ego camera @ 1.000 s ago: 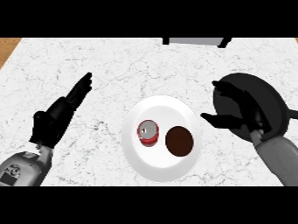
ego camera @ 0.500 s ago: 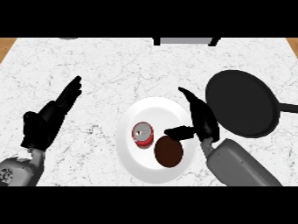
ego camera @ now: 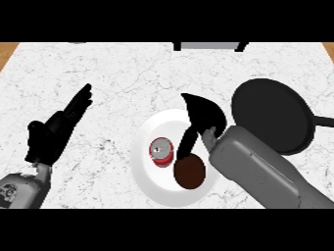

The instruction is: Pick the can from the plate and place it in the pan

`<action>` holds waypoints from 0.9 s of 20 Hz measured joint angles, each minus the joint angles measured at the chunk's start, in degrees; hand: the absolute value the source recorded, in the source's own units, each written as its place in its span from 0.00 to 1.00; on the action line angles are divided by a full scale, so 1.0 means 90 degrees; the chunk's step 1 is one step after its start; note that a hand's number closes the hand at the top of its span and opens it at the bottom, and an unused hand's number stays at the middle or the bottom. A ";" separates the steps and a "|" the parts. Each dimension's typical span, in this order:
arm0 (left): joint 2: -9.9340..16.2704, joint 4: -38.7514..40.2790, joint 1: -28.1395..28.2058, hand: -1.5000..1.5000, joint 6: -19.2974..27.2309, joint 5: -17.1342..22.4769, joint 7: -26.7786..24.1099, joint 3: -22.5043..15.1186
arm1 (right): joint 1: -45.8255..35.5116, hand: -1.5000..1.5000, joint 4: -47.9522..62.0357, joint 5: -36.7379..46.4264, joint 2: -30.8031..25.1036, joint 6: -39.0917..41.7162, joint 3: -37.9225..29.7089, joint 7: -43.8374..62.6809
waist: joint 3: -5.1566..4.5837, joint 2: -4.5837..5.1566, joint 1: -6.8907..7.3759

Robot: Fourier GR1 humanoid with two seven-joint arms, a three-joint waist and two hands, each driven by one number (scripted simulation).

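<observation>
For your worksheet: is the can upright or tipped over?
Upright: the can shows its round silver top, standing on the plate.

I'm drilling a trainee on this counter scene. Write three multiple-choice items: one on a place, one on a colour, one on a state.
1. Where does the small red metal can stand?
A. in the pan
B. on the round white plate
C. on the bare counter

2. What colour is the round frying pan on the white marbled counter?
A. black
B. red
C. white

3. What state is the black right hand in?
A. curled round the can
B. resting in the pan
C. open above the plate, holding nothing

Answers:
1 B: the can stands upright on the plate beside the dark brown round item.
2 A: the pan and its handle are black.
3 C: its fingers are spread over the plate's far side, thumb toward the can. The black left hand is open too, at the view's left.
</observation>
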 measured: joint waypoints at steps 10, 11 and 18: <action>-0.0033 -0.0032 -0.0076 0.50 -0.0079 -0.0038 0.0067 0.0059 | -0.1208 0.00 0.1391 -0.1492 0.1076 0.1324 -0.0188 0.0698 | 0.0007 0.0006 0.0055; -0.0078 0.0017 -0.0058 0.50 -0.0058 -0.0096 0.0003 0.0028 | -0.1296 0.00 0.1525 -0.1545 0.1141 0.1365 -0.0158 0.0709 | 0.0007 0.0007 0.0043; -0.0131 -0.0106 0.0044 0.50 -0.0085 -0.0130 0.0085 0.0072 | -0.1674 0.00 0.2083 -0.1747 0.1326 0.1506 0.0174 0.0809 | 0.0011 -0.0010 0.0000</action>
